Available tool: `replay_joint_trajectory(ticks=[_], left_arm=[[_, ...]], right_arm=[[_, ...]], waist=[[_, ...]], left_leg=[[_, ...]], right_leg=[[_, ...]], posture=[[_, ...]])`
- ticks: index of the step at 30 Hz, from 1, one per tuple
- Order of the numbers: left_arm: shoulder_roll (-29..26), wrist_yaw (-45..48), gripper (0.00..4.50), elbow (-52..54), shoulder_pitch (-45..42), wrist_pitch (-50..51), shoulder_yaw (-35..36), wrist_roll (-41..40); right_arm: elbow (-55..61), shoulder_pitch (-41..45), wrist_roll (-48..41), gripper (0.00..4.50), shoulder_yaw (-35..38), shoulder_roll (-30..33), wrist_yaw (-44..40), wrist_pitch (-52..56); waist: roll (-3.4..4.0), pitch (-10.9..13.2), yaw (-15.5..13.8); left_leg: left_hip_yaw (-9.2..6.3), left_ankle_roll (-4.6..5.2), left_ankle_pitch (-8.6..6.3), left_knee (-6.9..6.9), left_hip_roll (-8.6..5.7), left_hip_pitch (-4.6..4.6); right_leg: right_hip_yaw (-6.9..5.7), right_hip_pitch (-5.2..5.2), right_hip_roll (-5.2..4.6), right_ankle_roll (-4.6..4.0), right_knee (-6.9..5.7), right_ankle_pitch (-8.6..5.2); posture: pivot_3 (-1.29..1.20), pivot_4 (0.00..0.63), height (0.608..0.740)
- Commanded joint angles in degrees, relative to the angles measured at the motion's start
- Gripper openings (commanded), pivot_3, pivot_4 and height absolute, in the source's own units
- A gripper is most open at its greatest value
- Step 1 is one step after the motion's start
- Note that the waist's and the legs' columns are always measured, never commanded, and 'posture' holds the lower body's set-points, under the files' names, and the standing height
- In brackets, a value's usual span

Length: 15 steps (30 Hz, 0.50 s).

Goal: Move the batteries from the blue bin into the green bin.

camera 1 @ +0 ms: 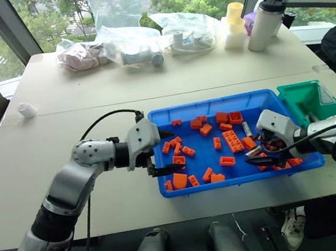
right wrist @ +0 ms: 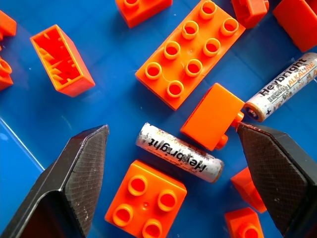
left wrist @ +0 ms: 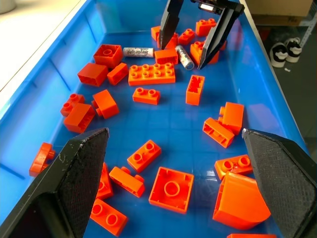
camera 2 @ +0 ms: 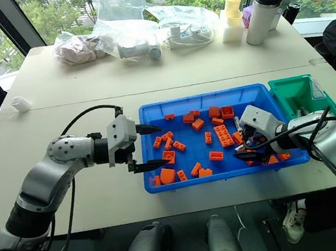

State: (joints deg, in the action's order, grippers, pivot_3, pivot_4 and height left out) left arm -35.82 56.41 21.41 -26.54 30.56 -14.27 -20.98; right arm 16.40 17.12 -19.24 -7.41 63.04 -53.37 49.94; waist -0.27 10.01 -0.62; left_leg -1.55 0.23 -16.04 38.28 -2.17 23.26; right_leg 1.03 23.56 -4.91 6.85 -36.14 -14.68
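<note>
**Right gripper staged over a battery; transfer pending**

Right gripper [right wrist: 173,163] is spread wide and empty, straddling one battery [right wrist: 179,152] lying flat on the blue bin [camera 1: 215,105] floor between orange bricks [right wrist: 189,51]. A second battery [right wrist: 285,85] lies at the first's 12 o'clock. The green bin [camera 1: 313,95] sits at the tray's 2 o'clock corner; its contents cannot be made out. At least two batteries remain. The right arm pitches steeply downward. Left gripper [camera 1: 157,153], open and empty, is held level at the tray's 9 o'clock edge.
</note>
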Motion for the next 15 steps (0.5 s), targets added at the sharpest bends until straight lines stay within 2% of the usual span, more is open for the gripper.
replay_joint_trajectory(ticks=[1,10,13,15], left_arm=[[0.1,-0.3,4.5,1.3,-0.1,-1.0,0.3,0.5],[1.0,-0.7,4.5,0.8,-0.2,-1.5,0.0,1.4],[1.3,-0.6,4.5,0.5,-0.4,-1.8,-0.1,1.8],[1.5,-0.6,4.5,0.3,-0.5,-2.0,-0.1,2.0]], right_arm=[[-0.7,1.8,2.9,4.27,-1.9,1.7,-1.1,-0.3],[-0.1,2.5,4.1,4.27,-3.1,1.4,-2.6,1.7],[0.0,2.5,4.2,3.47,-3.5,1.1,-2.9,1.8],[-0.1,2.7,4.3,2.56,-3.7,0.8,-3.0,1.8]], waist=[[0.0,0.0,0.0],[0.0,0.0,0.0],[0.0,0.0,0.0],[0.0,0.0,0.0]], left_leg=[[0.0,0.0,0.0,0.0,0.0,0.0],[0.0,0.0,0.0,0.0,0.0,0.0],[-0.01,0.0,0.0,0.0,0.0,0.0],[-0.01,0.0,0.0,0.0,0.0,0.0]], right_leg=[[-0.01,0.0,0.0,0.0,0.0,0.0],[0.0,-0.01,0.0,0.0,0.0,0.0],[0.0,0.0,0.0,0.0,0.0,0.0],[0.0,0.0,0.0,0.0,0.0,0.0]], posture=[[0.0,0.15,0.74],[0.0,0.15,0.74],[0.0,0.15,0.74],[0.0,0.15,0.74]])
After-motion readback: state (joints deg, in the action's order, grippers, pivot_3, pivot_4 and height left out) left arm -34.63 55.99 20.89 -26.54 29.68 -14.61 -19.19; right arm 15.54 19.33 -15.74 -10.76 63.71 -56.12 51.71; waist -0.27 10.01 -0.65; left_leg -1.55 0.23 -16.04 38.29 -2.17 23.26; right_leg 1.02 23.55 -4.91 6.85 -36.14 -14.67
